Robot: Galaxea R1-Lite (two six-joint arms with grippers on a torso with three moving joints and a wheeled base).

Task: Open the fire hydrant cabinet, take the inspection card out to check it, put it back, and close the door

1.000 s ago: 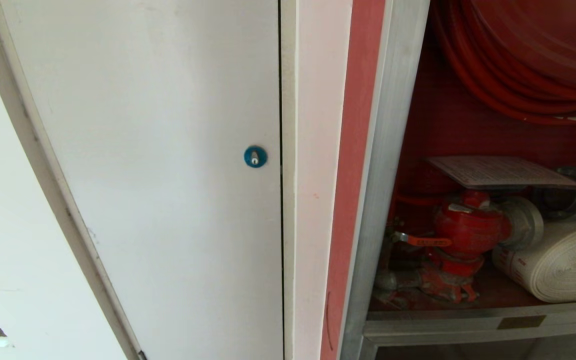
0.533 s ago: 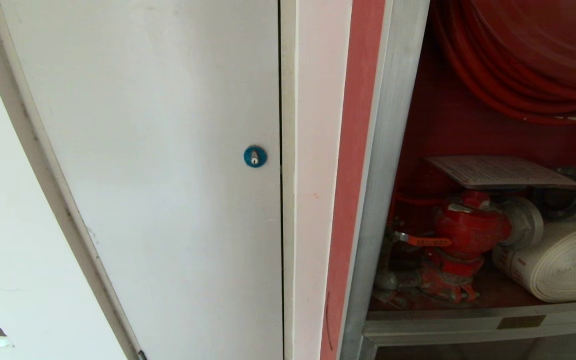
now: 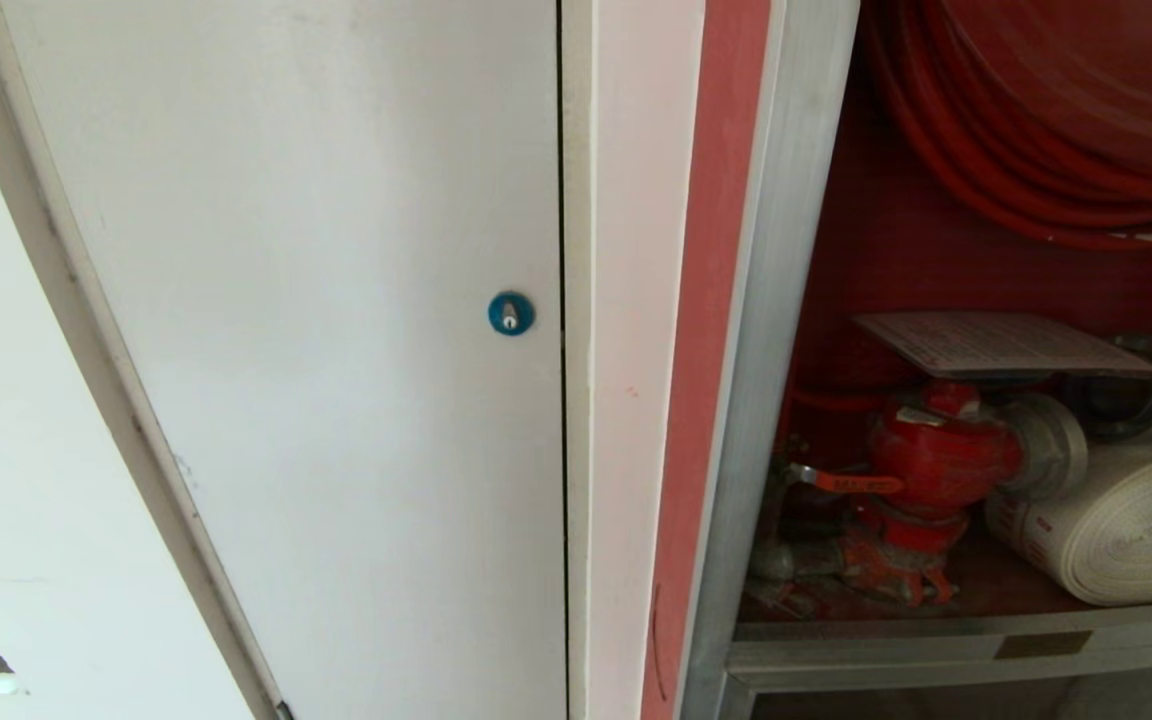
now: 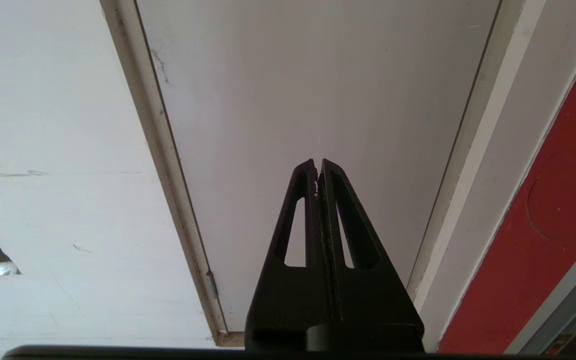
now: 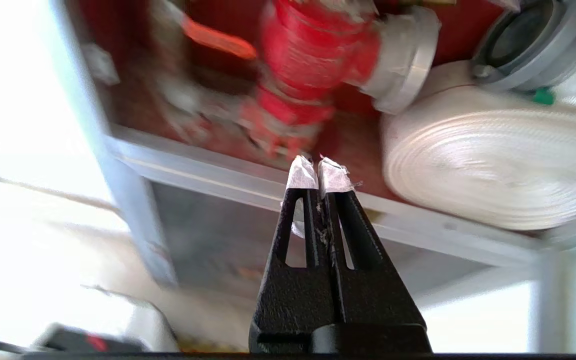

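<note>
Resting flat atop the red valve (image 3: pixel 941 455), inspection card (image 3: pixel 1001 343) at three o'clock inside the open fire hydrant cabinet (image 3: pixel 771 330), with red hose reel (image 3: pixel 1056 110) at two o'clock and white rolled hose (image 3: pixel 1126 525) at the far four o'clock edge. Pointing at the cabinet's lower shelf near valve and hose, right gripper (image 5: pixel 318 170) clenched on nothing, tips wrapped in white tape. Parked before the white panel (image 3: pixel 316 300) with blue lock (image 3: pixel 511 313), left gripper (image 4: pixel 318 167) clenched and empty
</note>
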